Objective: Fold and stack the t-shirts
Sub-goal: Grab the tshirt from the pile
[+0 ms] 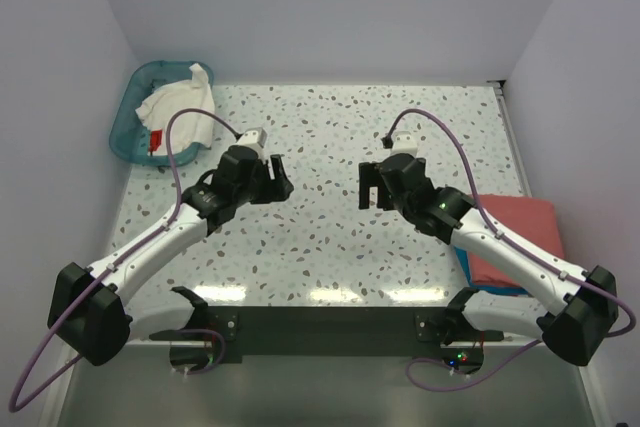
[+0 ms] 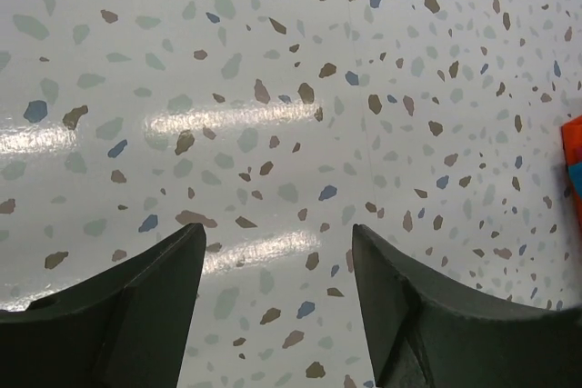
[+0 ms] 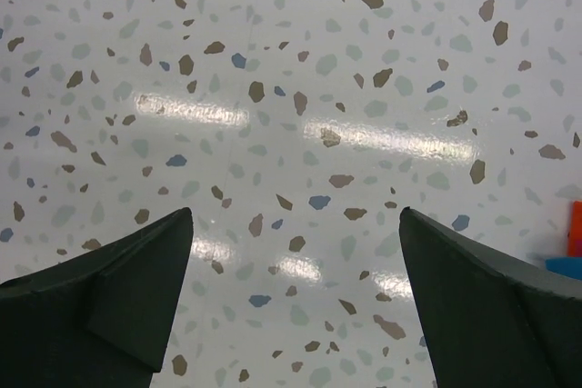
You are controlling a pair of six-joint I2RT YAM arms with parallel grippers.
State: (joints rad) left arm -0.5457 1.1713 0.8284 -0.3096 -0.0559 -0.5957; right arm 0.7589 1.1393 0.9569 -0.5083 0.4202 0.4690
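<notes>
A cream-white t-shirt (image 1: 178, 107) with red marks lies crumpled in the teal tub (image 1: 128, 117) at the back left. A folded salmon-red t-shirt (image 1: 515, 237) lies on a bright blue t-shirt (image 1: 466, 267) at the right edge of the table; a strip of them shows at the right edge of the left wrist view (image 2: 573, 156) and the right wrist view (image 3: 573, 238). My left gripper (image 1: 277, 179) is open and empty over bare table left of centre. My right gripper (image 1: 370, 187) is open and empty over bare table right of centre.
The speckled tabletop (image 1: 320, 237) lies between the arms. White walls close the back and both sides. The table's near edge carries the two arm bases.
</notes>
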